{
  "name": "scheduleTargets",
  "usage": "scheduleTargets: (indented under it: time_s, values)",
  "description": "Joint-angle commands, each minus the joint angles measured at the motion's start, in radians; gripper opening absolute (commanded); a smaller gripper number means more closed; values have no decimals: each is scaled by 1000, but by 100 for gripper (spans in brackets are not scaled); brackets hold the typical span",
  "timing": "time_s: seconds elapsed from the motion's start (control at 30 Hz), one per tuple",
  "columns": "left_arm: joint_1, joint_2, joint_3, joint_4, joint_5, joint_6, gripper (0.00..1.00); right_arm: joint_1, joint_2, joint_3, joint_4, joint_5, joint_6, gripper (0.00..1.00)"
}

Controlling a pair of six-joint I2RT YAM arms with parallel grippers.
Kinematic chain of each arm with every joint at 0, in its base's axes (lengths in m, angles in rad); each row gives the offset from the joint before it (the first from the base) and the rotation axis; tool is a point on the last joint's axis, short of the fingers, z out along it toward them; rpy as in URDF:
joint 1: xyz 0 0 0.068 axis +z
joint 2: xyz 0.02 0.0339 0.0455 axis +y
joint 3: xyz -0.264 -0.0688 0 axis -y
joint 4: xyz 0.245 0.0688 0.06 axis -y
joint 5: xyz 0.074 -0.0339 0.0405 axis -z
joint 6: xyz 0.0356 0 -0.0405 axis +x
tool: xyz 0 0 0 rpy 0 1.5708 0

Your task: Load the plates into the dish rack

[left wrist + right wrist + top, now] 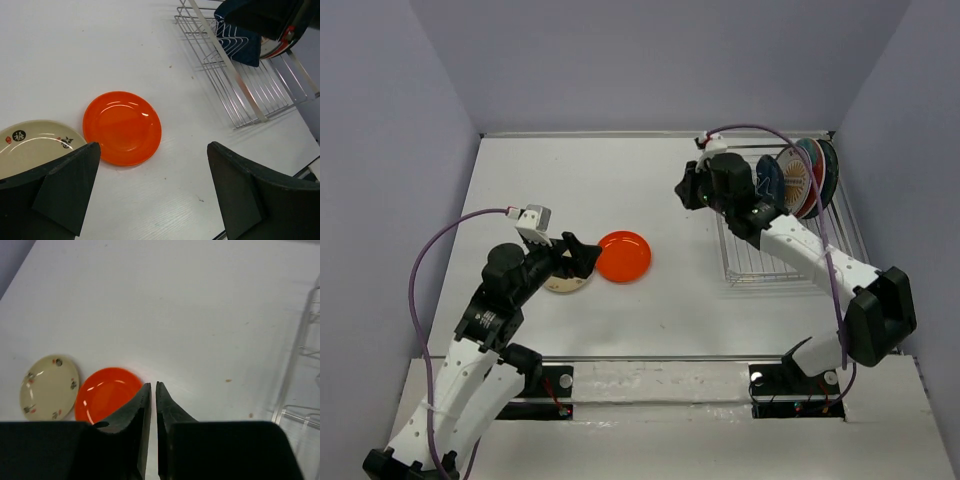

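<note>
- Orange plate: plain, glossy bright orange all over.
- Cream plate: pale cream with small black and red marks.
- Blue plate: dark navy with thin white lines.
- Sunburst plate: white with orange rays.
- Rack: silver wire.
- Bench: white.

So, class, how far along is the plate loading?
Done: several plates stand upright in the dish rack. In hand: nothing; right gripper shut and empty, left gripper open near the orange plate. Left: orange plate and cream plate, flat on the table.
</note>
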Motion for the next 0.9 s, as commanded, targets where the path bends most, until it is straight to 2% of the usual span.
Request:
scheduleTargets:
  time_s: [0.0,0.03,0.07,0.17,0.2,0.63,0.77,0.87]
  values:
    - [-1,23,15,-2,-73,-1,99,32,92,-115,177,-321,197,19]
    - [-1,21,15,-6,-82,-1,99,41,92,-115,198,-334,208,26]
    - [-1,20,15,-7,-94,-1,99,55,130,-135,210,-343,217,43]
    - [-1,29,15,-7,-102,-3,99,55,196,-163,238,-360,257,58]
    - [-1,33,15,-4,-101,-3,99,64,207,-175,268,-367,280,60]
    - [-1,69,12,-1,-118,-6,99,73,428,-278,476,-446,378,53]
    - [-1,72,12,2,-113,-9,99,73,471,-290,522,-456,403,49]
    - [-1,73,12,1,-110,-6,99,73,494,-299,552,-452,427,41]
